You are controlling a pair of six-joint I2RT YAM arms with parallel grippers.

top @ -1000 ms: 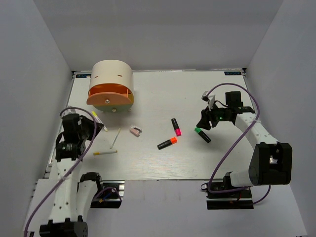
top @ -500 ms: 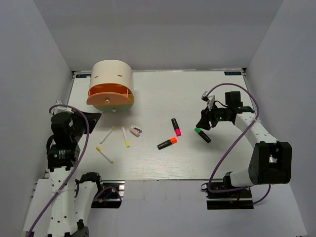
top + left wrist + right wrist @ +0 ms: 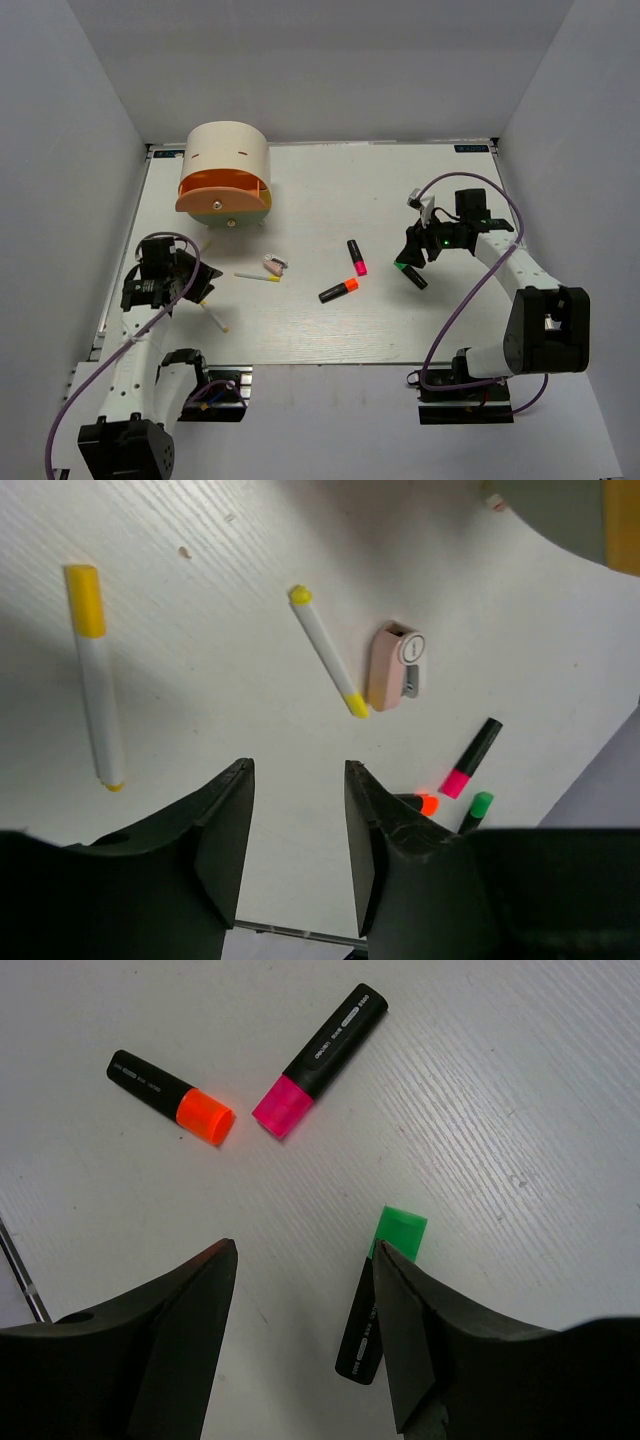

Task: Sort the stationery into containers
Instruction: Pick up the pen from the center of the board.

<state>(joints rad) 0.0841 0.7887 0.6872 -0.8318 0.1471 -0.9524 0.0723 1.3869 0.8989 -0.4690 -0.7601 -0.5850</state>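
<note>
The left end effector (image 3: pixel 200 290) is nearest, low over the left side of the white counter (image 3: pixel 300 335). Its own camera shows it (image 3: pixel 297 830) let go. The two fingers stand apart, with only bare counter between them.

Just beside it lies the near stick (image 3: pixel 213 316), slanting from far-left to near-right. From above it is a thin pale line with a small yellow tip. The left wrist view shows a long yellow cap on one end of it (image 3: pixel 95 675).

A bit farther, the far stick (image 3: pixel 257 277) lies left to right. Its yellow right end is just beside the pink-and-white clip (image 3: pixel 274 265). Only the left wrist view shows the round white part on the clip (image 3: pixel 397 667).

In the middle, the orange marker (image 3: pixel 339 291) slants with its cap to the right. The pink marker (image 3: pixel 356 257) points near to far, cap at the near end.

On the right, the green marker (image 3: pixel 409 274) slants with its cap far-left. The right end effector (image 3: pixel 410 250) hangs over it. Its camera shows it (image 3: pixel 300 1330) let go too, with the green marker (image 3: pixel 385 1290) beside one finger, not between them. I cannot tell if they touch. Only this view shows the small print on the markers.

Farthest, at the back left, stands the cream and orange organiser (image 3: pixel 226 180). Only the top view shows all of it.
</note>
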